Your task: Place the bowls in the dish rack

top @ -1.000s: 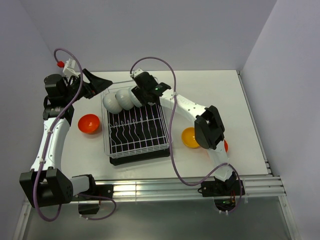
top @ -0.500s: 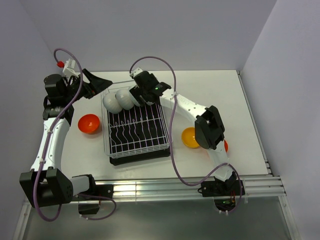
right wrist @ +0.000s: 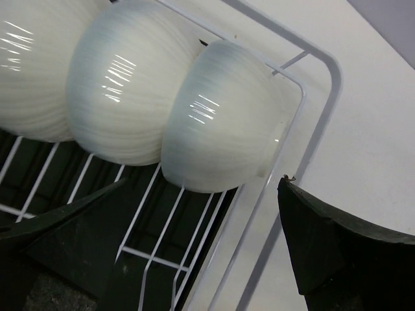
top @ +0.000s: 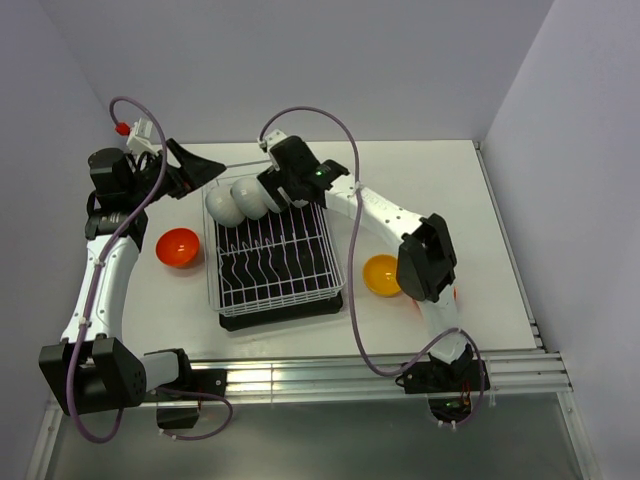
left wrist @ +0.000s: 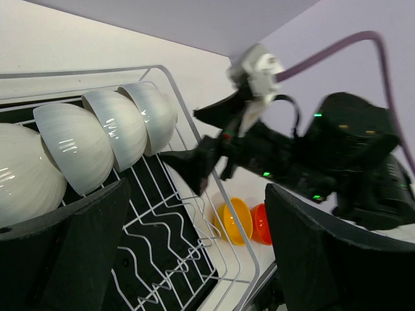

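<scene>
Four white bowls (left wrist: pixel 117 129) stand in a row at the dish rack's (top: pixel 275 300) twelve o'clock end. Two red bowls (top: pixel 178 247) and one yellow bowl (top: pixel 380 275) sit on the tabletop (top: pixel 480 200). The left end effector (left wrist: pixel 194 240) and the right end effector (right wrist: pixel 201 214) both gape wide, empty.

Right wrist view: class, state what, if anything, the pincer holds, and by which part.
Nothing is held. The right pincer stands open before the end glossy white bowl, which rests in the white wire dish rack.

White table (top: pixel 480 200) with dish rack (top: pixel 280 300), red bowl (top: pixel 178 247), yellow-orange bowl (top: pixel 380 274)
</scene>
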